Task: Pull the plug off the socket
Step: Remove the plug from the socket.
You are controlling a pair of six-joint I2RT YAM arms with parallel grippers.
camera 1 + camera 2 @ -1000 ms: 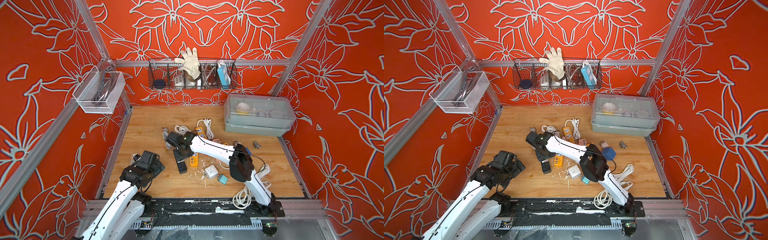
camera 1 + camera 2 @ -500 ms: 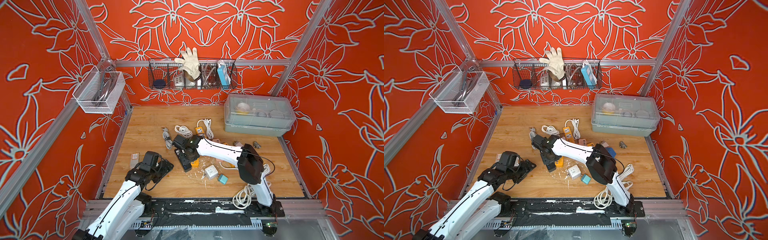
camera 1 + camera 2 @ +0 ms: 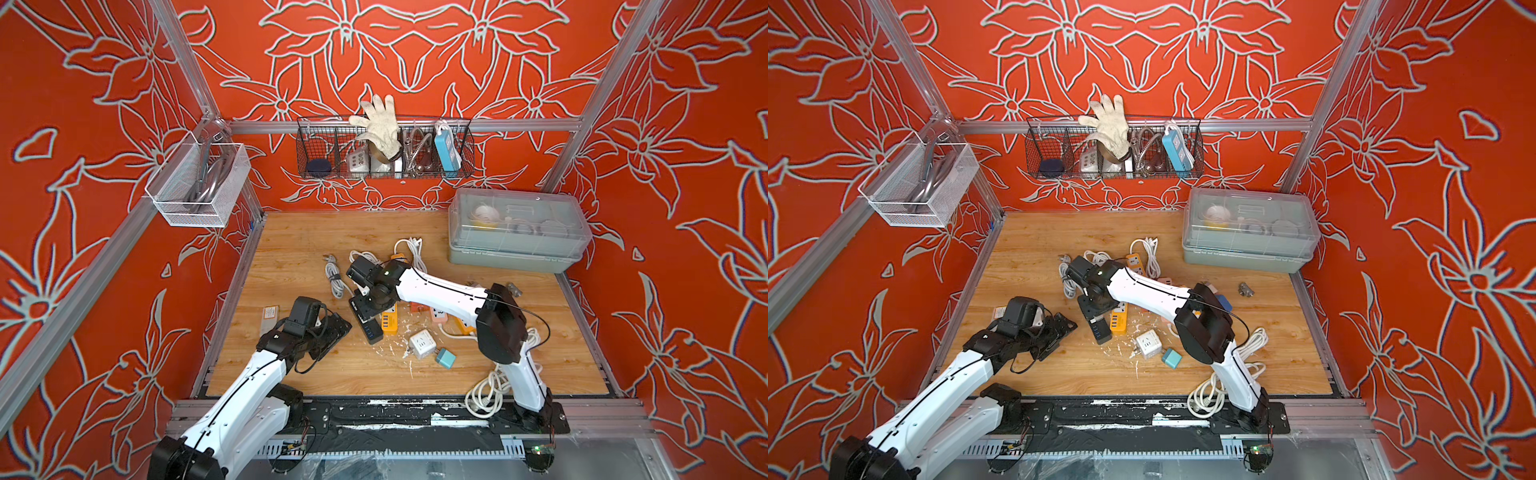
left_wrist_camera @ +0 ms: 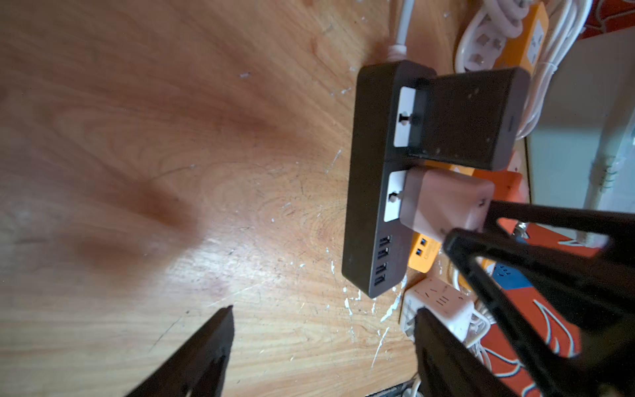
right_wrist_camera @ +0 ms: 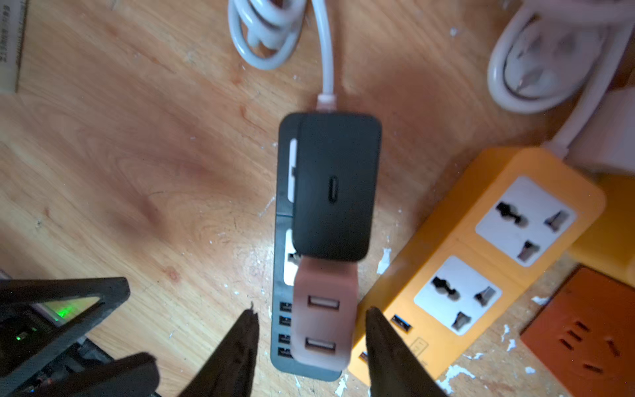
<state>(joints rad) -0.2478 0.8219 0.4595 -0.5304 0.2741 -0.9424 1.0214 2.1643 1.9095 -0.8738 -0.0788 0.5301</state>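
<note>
Moved inward since the earlier frame, the left gripper (image 4: 323,309) is held with fingers apart and empty over the table (image 3: 299,241). Beyond it, the right gripper (image 5: 311,307) is spread astride the pink plug (image 5: 321,326), unclamped. That plug is seated in the black strip (image 4: 371,172), beside a black adapter (image 5: 335,185).
</note>
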